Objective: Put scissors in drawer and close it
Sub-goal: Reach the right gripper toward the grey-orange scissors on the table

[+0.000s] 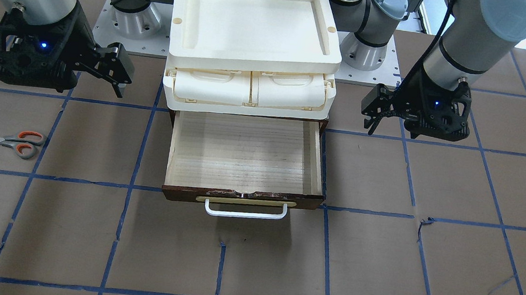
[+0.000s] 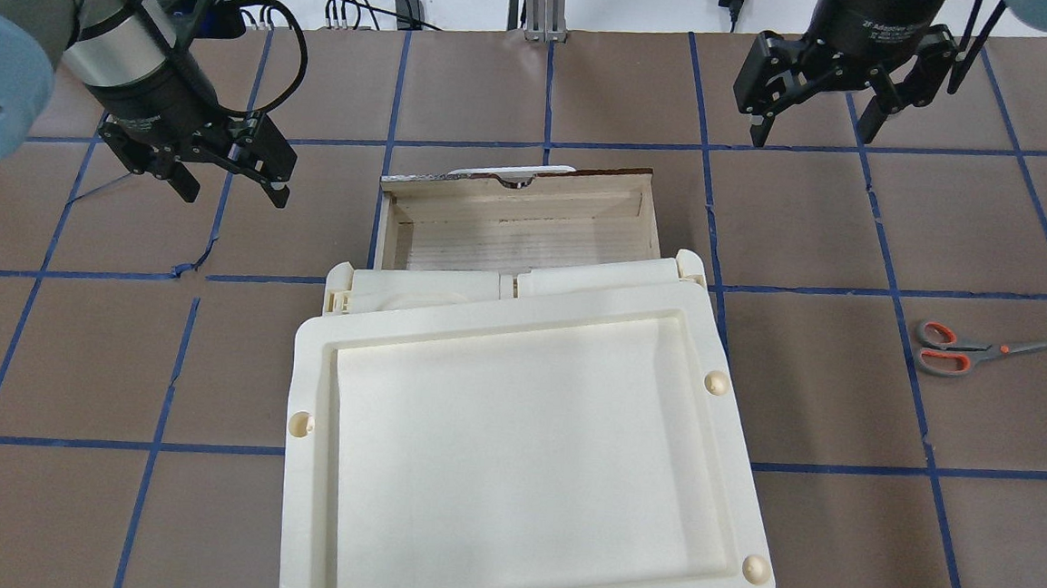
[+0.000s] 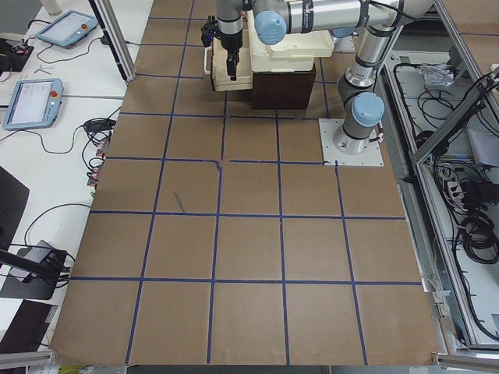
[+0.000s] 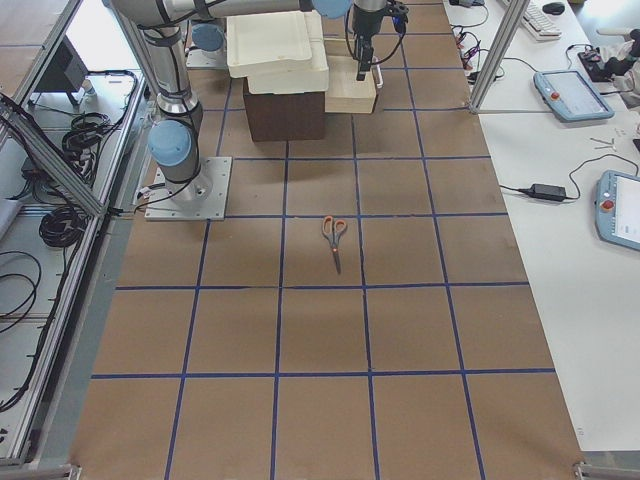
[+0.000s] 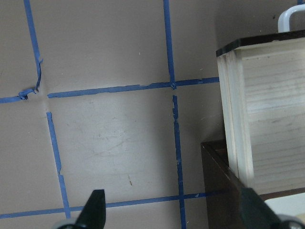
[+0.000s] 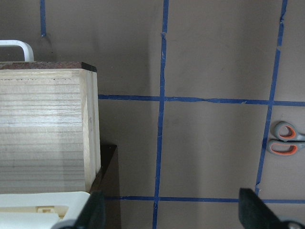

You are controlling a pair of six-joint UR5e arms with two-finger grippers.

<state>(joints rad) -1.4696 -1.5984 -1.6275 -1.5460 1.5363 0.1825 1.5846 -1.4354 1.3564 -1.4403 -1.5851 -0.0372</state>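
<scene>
The scissors (image 1: 5, 141) lie flat on the brown table, closed, well out on my right side; they also show in the overhead view (image 2: 975, 349) and the exterior right view (image 4: 334, 235). Their handles show at the right edge of the right wrist view (image 6: 285, 139). The drawer (image 1: 242, 155) is pulled open and its pale wood inside is empty, with the white bar handle (image 1: 245, 212) in front. My right gripper (image 2: 810, 139) is open and empty above the table beside the drawer's right side. My left gripper (image 2: 236, 197) is open and empty beside the drawer's left side.
A cream plastic tray (image 2: 309, 381) sits on top of the cabinet, above two shut cream compartments (image 1: 211, 86). The dark cabinet body (image 5: 217, 181) stands close to both grippers. Blue tape lines grid the table. The arm bases (image 1: 132, 21) stand behind the cabinet.
</scene>
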